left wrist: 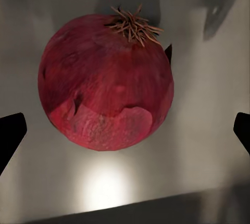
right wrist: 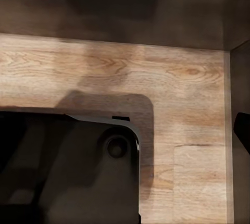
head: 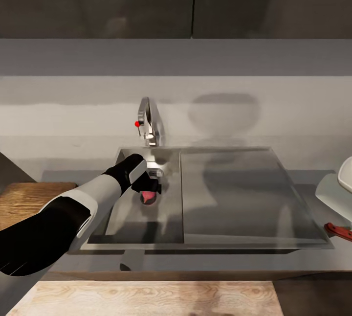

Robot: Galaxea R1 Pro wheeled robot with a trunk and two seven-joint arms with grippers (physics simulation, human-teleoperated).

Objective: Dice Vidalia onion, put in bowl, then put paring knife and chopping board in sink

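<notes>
The onion point(head: 148, 198), dark red with a dry tuft, lies on the floor of the sink point(head: 119, 211) basin. My left gripper point(head: 152, 190) reaches down into the basin right over it. In the left wrist view the onion point(left wrist: 107, 83) sits between the two dark fingertips point(left wrist: 10, 136), which stand wide apart and clear of it, so the left gripper point(left wrist: 125, 130) is open. The brown wooden chopping board point(head: 27, 201) lies on the countertop point(head: 293, 125) left of the sink. The white bowl point(head: 341, 185) shows at the right edge. One right fingertip point(right wrist: 242, 129) shows over wood flooring.
The chrome tap point(head: 149, 126) with its red knob stands behind the basin. The flat drainboard point(head: 239, 193) takes the sink's right half. A small red-brown object point(head: 339, 230) lies below the bowl. The robot's dark base point(right wrist: 67, 166) stands on the light wood floor point(right wrist: 177, 78).
</notes>
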